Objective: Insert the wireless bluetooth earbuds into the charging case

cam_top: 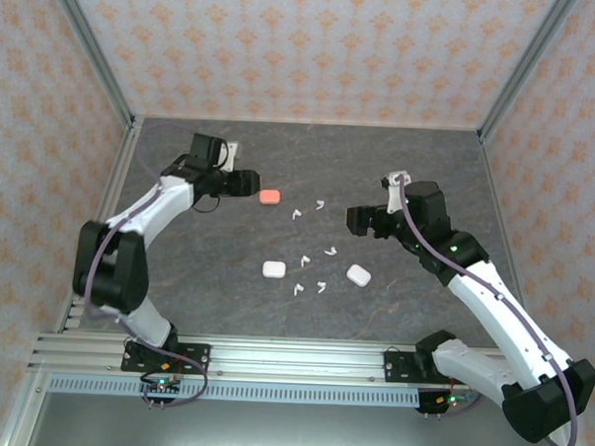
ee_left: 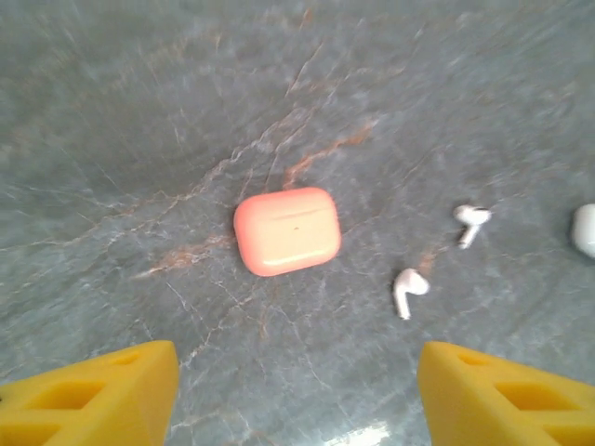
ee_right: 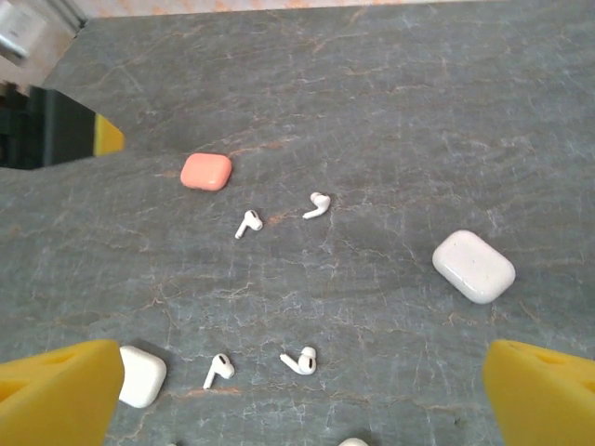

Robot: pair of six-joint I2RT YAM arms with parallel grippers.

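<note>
A salmon-pink charging case [cam_top: 270, 196] lies closed on the dark stone table. In the left wrist view this pink case [ee_left: 286, 230] rests just beyond my left gripper [ee_left: 297, 395], which is open with nothing between its yellow fingers [ee_left: 102, 390]. Two white earbuds [ee_left: 407, 288] [ee_left: 472, 221] lie to the right of it. Several white earbuds [cam_top: 305, 259] are scattered across the middle of the table. My right gripper [ee_right: 302, 404] hangs open above them, with two earbuds [ee_right: 300, 360] [ee_right: 218, 368] just ahead of it. In the top view the left gripper [cam_top: 248, 182] sits beside the pink case and the right gripper [cam_top: 362, 222] is at centre right.
Two closed white cases [cam_top: 274, 269] [cam_top: 358, 275] lie among the earbuds, one on each side of the right gripper's view [ee_right: 139, 375] [ee_right: 473, 266]. Patterned walls and metal posts [cam_top: 98, 51] enclose the table on three sides. A rail [cam_top: 272, 365] runs along the near edge.
</note>
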